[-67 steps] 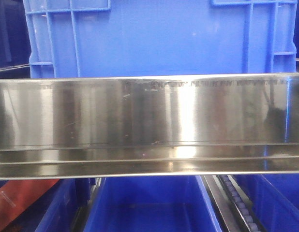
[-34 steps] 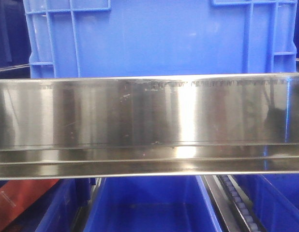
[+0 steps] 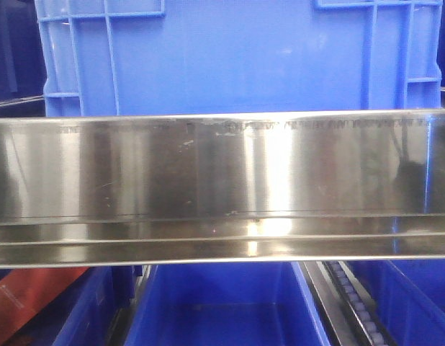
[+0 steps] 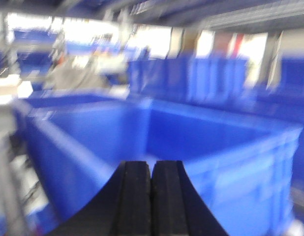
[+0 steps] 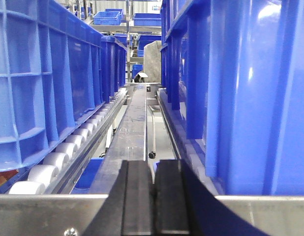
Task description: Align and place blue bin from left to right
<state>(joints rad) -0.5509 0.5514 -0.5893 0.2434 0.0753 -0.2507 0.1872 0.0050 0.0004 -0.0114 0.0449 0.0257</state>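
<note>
Bright indoor light. Glare streaks the steel rail at frame centre. The left wrist view is heavily blurred, windows overexposed along the top; the right wrist view is sharp.

Your front view loses the blue bin at the top edge, and the steel rail hides its base. Your left wrist view is motion-blurred, so the open crate and everything behind it stay indistinct. The lower bins are cropped below.

Front close; wrists low (bins shared)
</note>
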